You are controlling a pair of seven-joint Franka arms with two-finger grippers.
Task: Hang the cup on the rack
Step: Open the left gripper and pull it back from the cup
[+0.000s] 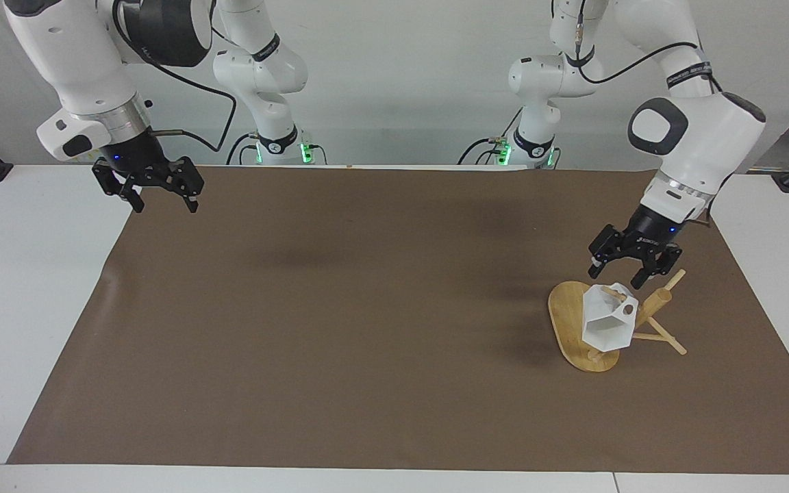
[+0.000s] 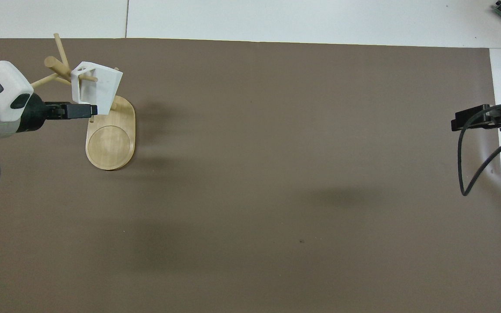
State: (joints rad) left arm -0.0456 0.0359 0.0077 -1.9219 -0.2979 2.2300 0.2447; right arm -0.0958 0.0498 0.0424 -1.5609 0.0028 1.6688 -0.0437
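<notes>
Facing view: the cup (image 1: 608, 323) hangs on a peg of the rack (image 1: 576, 327). The left gripper (image 1: 618, 275) hovers above it, fingers apart, empty. The right gripper (image 1: 160, 204) waits, fingers apart.

Overhead view: the cup (image 2: 98, 87) sits over the rack (image 2: 110, 141) at the left arm's end of the table.

No text, label, brand, number or sign can be read anywhere in either view; the black band around the white arm at the upper right of the facing view carries pale marks too small to make out
</notes>
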